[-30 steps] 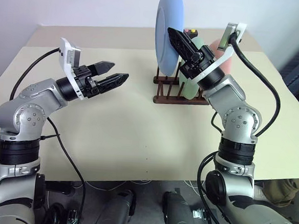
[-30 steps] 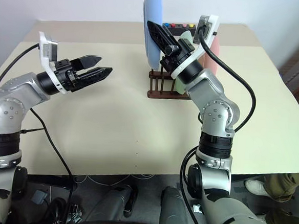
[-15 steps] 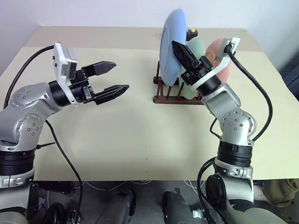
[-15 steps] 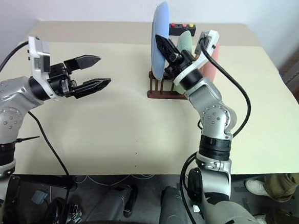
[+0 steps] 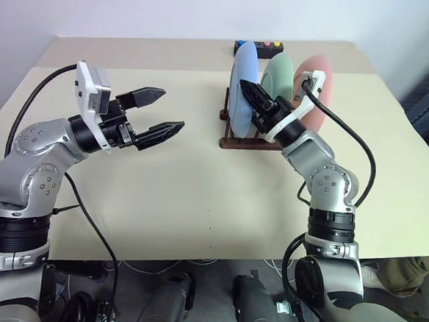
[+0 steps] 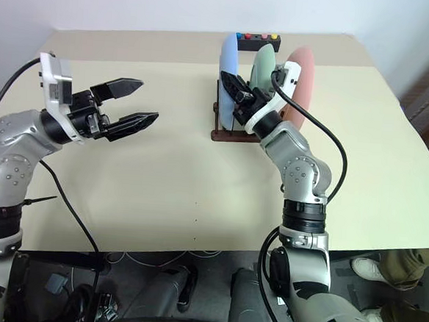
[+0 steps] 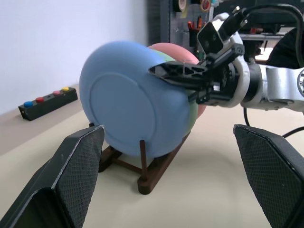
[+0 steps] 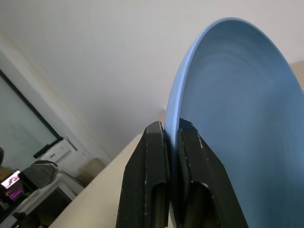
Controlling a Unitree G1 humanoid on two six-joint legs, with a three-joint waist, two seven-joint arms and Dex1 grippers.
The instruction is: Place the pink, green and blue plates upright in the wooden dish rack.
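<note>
The right gripper (image 5: 250,91) is seating the blue plate (image 5: 243,86) upright in the wooden dish rack (image 5: 234,139) beside the green plate (image 5: 279,76) and pink plate (image 5: 316,91), fingers pinching its rim; letting go looks next; the left gripper (image 5: 166,113) is hanging spread.

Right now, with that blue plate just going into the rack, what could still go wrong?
The right claw pinches the blue plate by its rim; pulling away crookedly could tip the plate out of the wooden dish rack. The green plate stands close behind, so a nudge might knock them together.
</note>
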